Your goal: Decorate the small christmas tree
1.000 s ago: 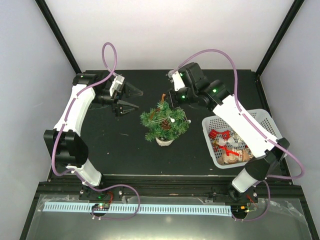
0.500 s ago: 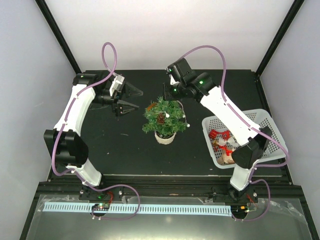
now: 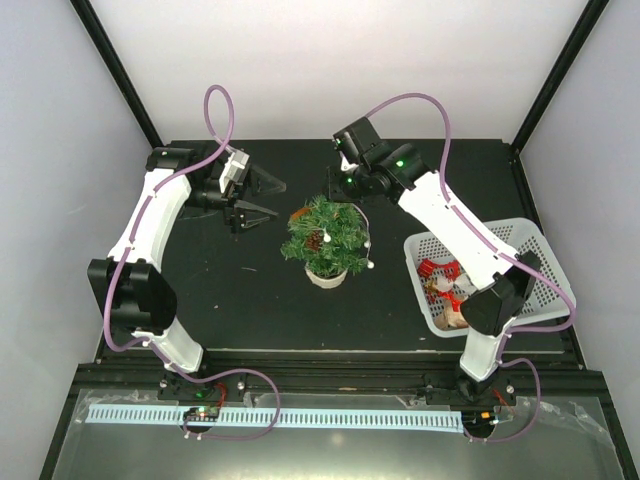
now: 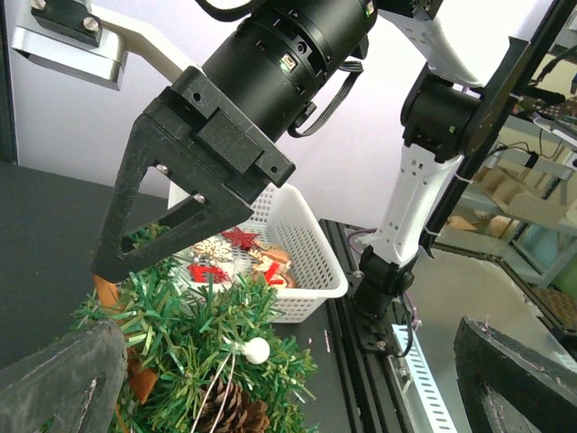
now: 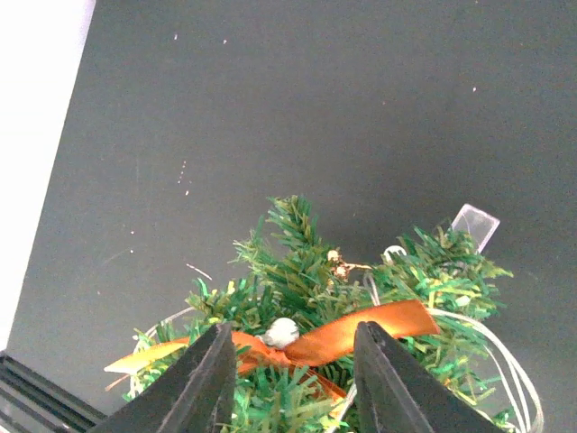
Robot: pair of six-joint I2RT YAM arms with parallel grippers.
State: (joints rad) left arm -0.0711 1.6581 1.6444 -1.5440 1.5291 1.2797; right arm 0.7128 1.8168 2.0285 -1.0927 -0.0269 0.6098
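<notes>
White basket (image 3: 545, 262), right edge of the tabletop (image 3: 230, 290): ornaments inside, red star (image 4: 242, 238) distinct only in the left wrist view. Small christmas tree (image 3: 325, 232): mid-tabletop, upright. Right fingers (image 5: 216, 370): parted, straddling the treetop's orange bow (image 5: 406, 317), shown by the right wrist view alone. Left fingers (image 3: 262, 184): parted, left of the tree, apart from it.

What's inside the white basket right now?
The white basket holds a heap of ornaments, red and pale, at its near end. The right arm crosses over it, hiding part of the inside.
</notes>
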